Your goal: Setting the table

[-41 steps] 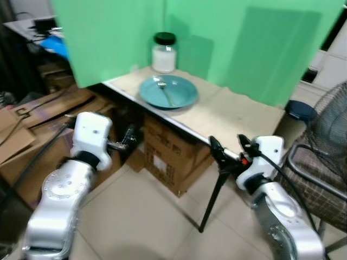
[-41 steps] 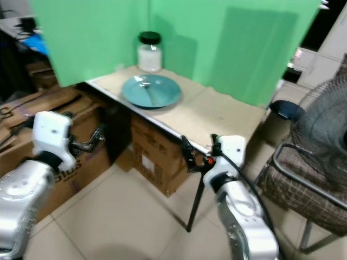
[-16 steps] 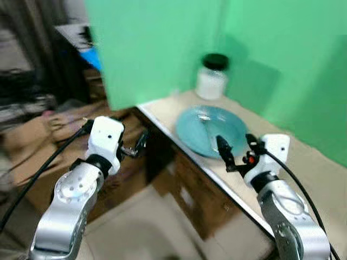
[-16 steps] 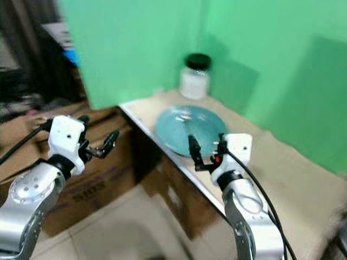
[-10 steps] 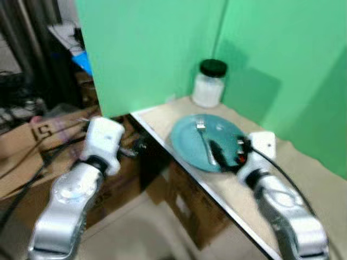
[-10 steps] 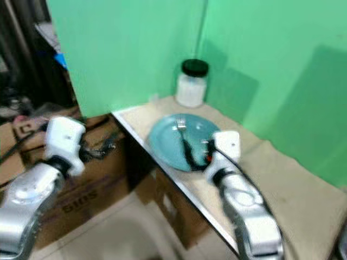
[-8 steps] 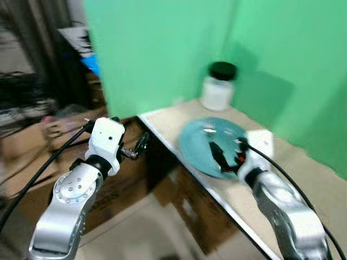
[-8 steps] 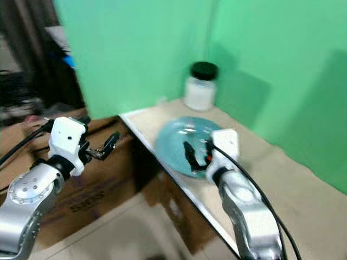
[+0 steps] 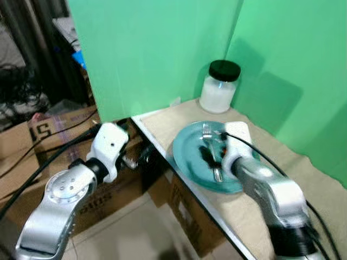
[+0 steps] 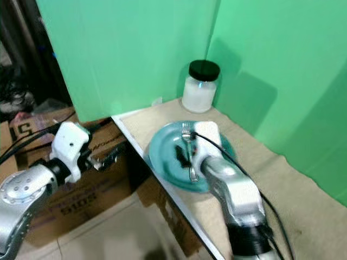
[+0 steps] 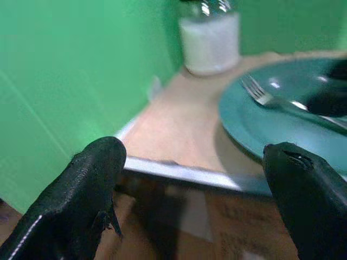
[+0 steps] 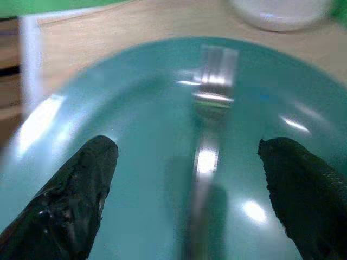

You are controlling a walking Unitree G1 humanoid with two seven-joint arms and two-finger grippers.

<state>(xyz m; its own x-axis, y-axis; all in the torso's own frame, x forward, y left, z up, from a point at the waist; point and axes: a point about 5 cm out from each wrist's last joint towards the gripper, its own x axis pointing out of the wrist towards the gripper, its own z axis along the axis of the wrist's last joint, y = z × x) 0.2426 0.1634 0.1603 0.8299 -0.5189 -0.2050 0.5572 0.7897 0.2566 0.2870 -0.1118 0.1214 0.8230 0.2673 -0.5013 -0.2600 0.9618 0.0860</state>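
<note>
Teal plate (image 9: 191,157) lies near the table (image 9: 246,208) edge with a silver fork (image 10: 190,154) on it, and a white jar (image 9: 218,93) with a black lid stands behind. Reaching over the plate, the right gripper (image 12: 192,179) hangs with its fingers spread wide either side of the fork, holding nothing. Beside the table's corner, the left gripper (image 11: 200,184) is bent inward, parted and empty. Its wrist view shows the table's metal rim from above.
</note>
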